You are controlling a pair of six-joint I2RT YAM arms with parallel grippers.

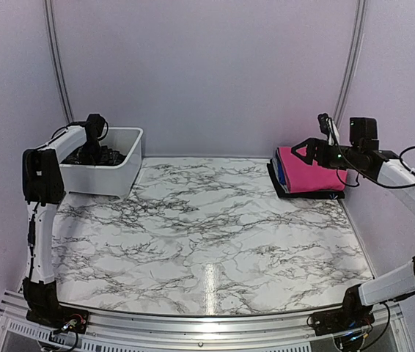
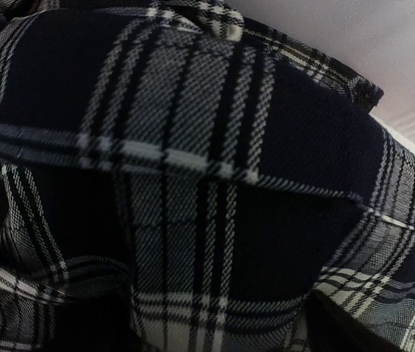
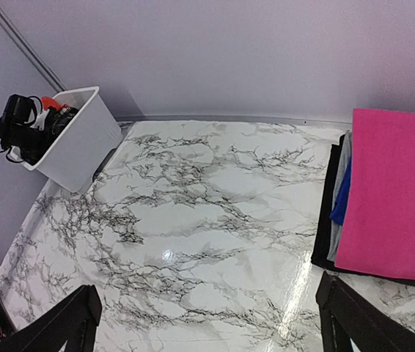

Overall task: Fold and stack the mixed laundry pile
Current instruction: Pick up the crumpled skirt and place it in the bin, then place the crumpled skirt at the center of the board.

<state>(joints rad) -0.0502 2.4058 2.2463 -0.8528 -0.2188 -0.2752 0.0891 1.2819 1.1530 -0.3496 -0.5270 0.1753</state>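
The black-and-white plaid shirt [image 2: 193, 147] fills the left wrist view, bunched in folds. From above it shows as a dark heap [image 1: 105, 156] inside the white bin [image 1: 123, 180]. My left gripper [image 1: 94, 144] is lowered into the bin and pressed down into the shirt. One dark fingertip [image 2: 336, 330] shows at the lower right, set wide; the other is lost against the dark cloth. A scrap of the orange t-shirt [image 3: 49, 103] peeks over the bin's rim. My right gripper [image 3: 211, 312] hangs open above the table, beside the folded stack.
A folded pink garment [image 1: 311, 176] [image 3: 391, 191] tops a stack of black, grey and blue folded pieces at the back right. The bin [image 3: 75, 147] stands at the back left corner. The marble table [image 1: 207, 227] lies between them, with walls close behind.
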